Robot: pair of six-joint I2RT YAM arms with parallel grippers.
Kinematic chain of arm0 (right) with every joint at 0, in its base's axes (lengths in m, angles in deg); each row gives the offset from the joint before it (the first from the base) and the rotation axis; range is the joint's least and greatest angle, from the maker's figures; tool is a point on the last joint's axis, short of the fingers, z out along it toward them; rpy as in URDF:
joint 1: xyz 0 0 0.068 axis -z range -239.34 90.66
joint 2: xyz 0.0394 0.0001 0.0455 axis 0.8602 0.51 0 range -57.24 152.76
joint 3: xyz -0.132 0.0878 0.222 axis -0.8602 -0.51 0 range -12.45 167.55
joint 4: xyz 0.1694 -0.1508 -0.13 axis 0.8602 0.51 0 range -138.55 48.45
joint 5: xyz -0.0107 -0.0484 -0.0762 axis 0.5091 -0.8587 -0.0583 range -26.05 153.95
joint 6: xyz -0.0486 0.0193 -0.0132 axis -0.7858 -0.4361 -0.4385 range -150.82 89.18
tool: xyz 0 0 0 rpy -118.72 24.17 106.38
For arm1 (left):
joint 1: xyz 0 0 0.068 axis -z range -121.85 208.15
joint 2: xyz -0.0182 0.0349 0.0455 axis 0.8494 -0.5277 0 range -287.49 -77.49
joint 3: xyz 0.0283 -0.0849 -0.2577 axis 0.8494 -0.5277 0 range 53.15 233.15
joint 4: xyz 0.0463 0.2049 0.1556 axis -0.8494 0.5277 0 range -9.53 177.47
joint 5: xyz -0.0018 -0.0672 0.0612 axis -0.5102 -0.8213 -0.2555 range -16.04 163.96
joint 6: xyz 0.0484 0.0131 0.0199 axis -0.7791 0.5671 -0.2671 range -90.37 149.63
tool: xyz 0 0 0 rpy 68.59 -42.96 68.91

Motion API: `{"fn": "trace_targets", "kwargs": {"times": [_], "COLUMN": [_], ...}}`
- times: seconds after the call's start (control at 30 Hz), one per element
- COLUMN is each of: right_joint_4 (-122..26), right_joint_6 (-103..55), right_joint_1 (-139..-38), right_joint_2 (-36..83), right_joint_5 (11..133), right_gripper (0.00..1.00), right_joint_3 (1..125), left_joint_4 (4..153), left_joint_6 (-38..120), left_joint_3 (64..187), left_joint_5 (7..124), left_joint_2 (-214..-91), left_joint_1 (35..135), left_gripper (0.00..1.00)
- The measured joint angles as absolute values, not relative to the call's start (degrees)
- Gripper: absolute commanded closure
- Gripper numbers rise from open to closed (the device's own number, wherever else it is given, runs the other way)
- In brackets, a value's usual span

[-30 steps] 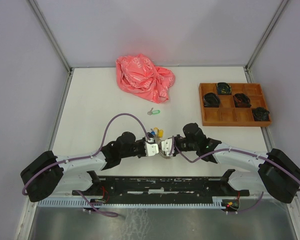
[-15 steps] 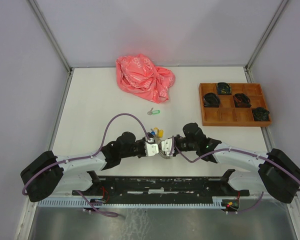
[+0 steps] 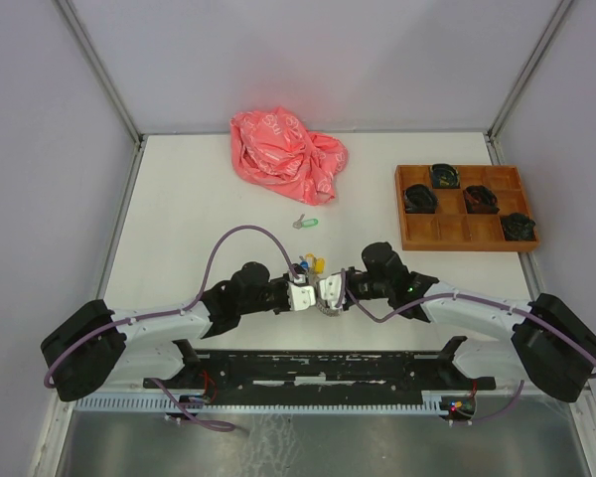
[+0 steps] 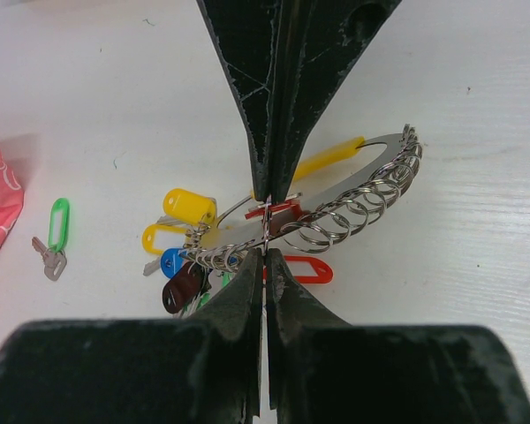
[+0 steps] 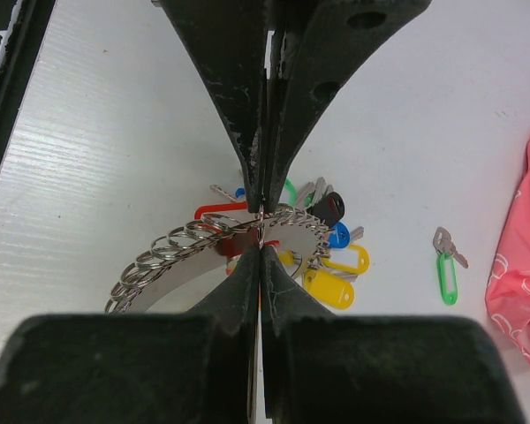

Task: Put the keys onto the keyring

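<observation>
The keyring (image 4: 371,196), a curved silver plate strung with several split rings, hangs between both grippers just above the table. My left gripper (image 4: 265,230) is shut on one thin ring of it, and my right gripper (image 5: 261,225) is shut on it from the opposite side. In the top view the grippers (image 3: 306,295) (image 3: 327,294) meet tip to tip. A red tag (image 4: 307,269) lies right under the ring at the jaws; its key is mostly hidden. The green-tagged key (image 3: 305,223) (image 4: 55,240) (image 5: 445,263) lies alone on the table farther out.
Bunched keys with yellow, blue and dark tags (image 4: 184,231) (image 5: 340,256) hang on the keyring's far end. A crumpled pink bag (image 3: 286,154) sits at the back. A wooden tray (image 3: 464,237) holding black items stands at the right. A black rail (image 3: 318,366) runs along the near edge.
</observation>
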State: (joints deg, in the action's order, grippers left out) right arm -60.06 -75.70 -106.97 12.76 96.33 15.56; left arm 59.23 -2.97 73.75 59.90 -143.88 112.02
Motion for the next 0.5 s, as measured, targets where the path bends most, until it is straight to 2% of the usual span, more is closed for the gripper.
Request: {"fn": "trace_targets", "kwargs": {"times": [0.5], "right_joint_4": [-57.42], "right_joint_6": [-75.74], "right_joint_1": [-106.97], "right_joint_2": [10.29], "right_joint_5": [93.90], "right_gripper": [0.99], "right_joint_3": [15.54], "left_joint_4": [59.10], "left_joint_6": [-2.97], "left_joint_3": [73.75], "left_joint_5": [59.92], "left_joint_2": [-143.88], "left_joint_1": [112.02], "left_gripper": [0.97]}}
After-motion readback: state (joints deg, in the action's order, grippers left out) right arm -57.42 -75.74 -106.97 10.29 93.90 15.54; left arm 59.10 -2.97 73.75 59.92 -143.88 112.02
